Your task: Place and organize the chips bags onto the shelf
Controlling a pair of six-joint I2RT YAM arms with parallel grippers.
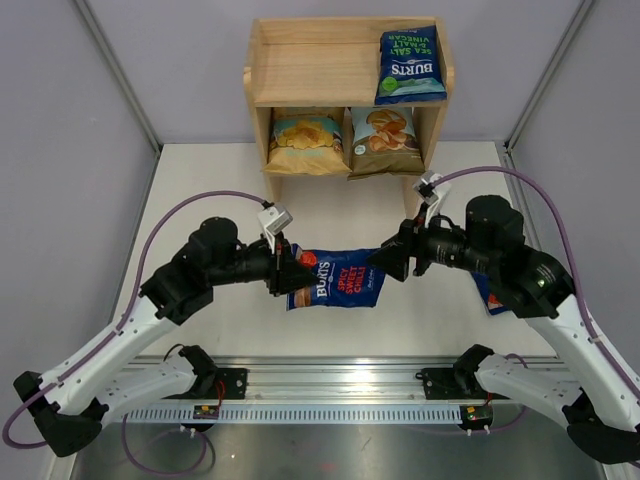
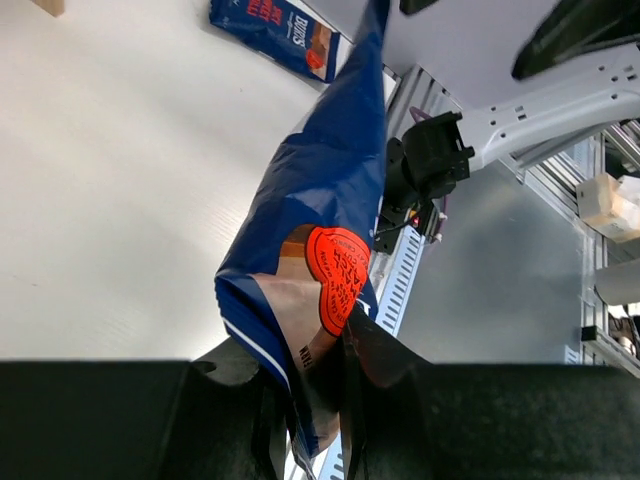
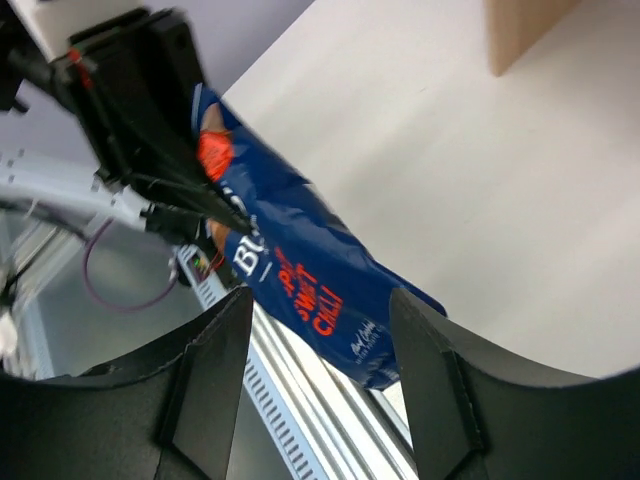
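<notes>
Centrally in the top view, the left gripper [image 1: 288, 272] clenched the left end of the red-lettered Burts bag [image 1: 340, 282]; the right gripper [image 1: 388, 262] stood with jaws spread at its right end, both below the shelf [image 1: 300, 62] at upper centre.

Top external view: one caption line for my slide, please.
Left gripper holds a Burts bag by one end; open right gripper at its other end.

Pale grey walls [image 1: 60, 120] (joined by metal struts [image 1: 118, 70]) enclose a white table [image 1: 200, 165].
</notes>
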